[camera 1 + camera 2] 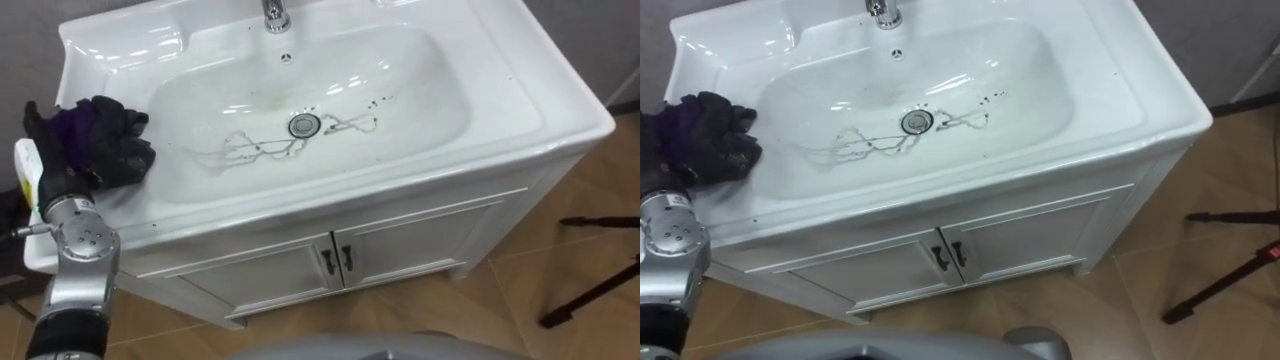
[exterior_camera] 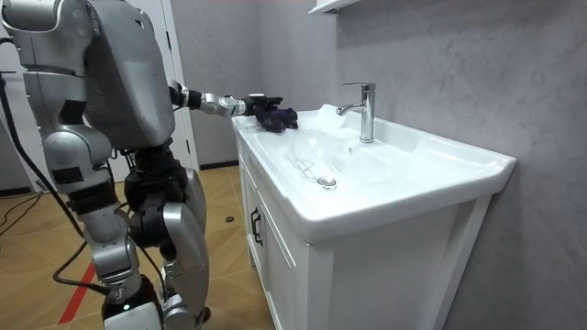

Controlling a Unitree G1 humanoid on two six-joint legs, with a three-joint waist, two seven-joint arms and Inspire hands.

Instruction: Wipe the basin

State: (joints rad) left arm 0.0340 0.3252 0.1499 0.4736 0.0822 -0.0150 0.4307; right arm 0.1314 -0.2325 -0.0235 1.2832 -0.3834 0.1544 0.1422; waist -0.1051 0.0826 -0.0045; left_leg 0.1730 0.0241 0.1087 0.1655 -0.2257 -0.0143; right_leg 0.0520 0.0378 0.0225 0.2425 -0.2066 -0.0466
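Bright, even light falls from overhead, and the white basin (image 1: 560, 110) throws it back as soft pale streaks and patches of glare along the curved walls of its bowl, while the chrome tap (image 2: 365, 110) carries small hard highlights. The basin's overhanging front rim casts a mild shadow across the top of the cabinet doors (image 1: 420, 245) below. The dark cloth (image 1: 110, 140) on the left rim swallows the light, a near-black mass with little detail in its folds.
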